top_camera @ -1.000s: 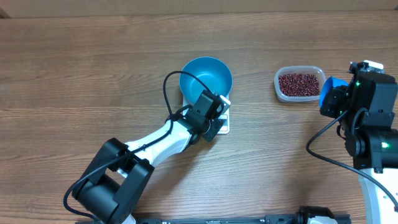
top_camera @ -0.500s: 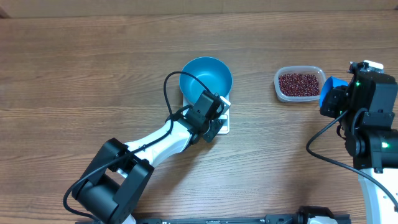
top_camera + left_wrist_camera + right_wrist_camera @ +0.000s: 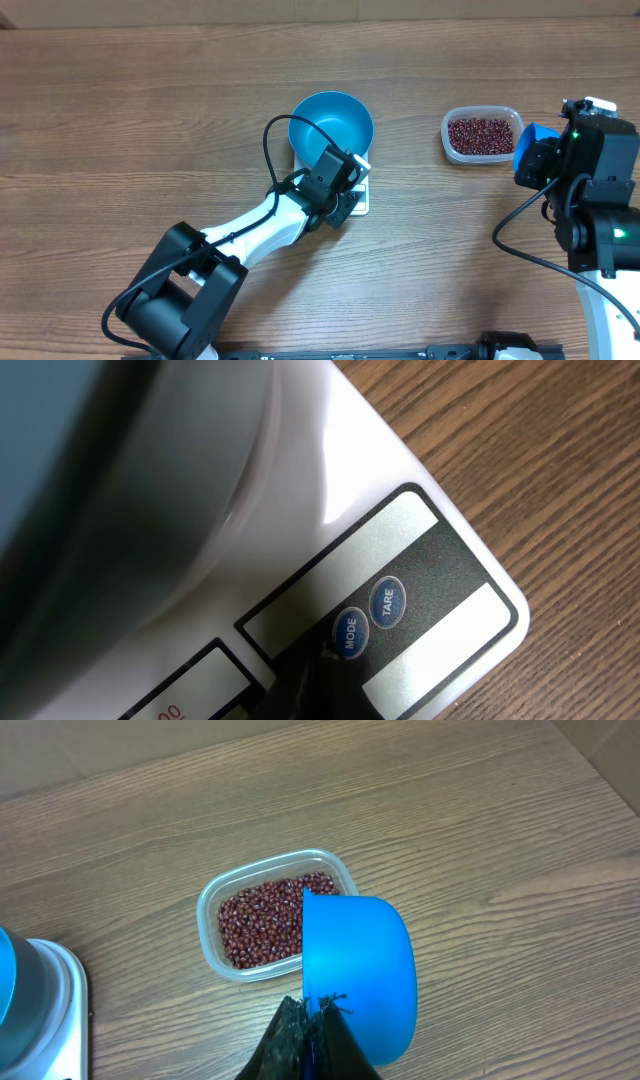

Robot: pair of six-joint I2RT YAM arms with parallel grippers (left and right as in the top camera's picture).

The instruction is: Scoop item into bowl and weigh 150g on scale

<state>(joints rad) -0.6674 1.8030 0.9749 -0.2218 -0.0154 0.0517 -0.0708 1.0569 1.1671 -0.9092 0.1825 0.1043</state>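
Left wrist showed my left gripper, jaws together, tip on the scale's MODE button. Nothing had shifted in the last second, so weighing hadn't begun. The blue bowl sat empty on the scale, the beans lay in their tub, and my right gripper clamped the scoop.

"MODE" button and "TARE" button on the white scale (red display digits cut off)

Brown wooden table, grain running side to side. Bears directly a small white scale near the middle and, well apart off to the right, a clear plastic tub.
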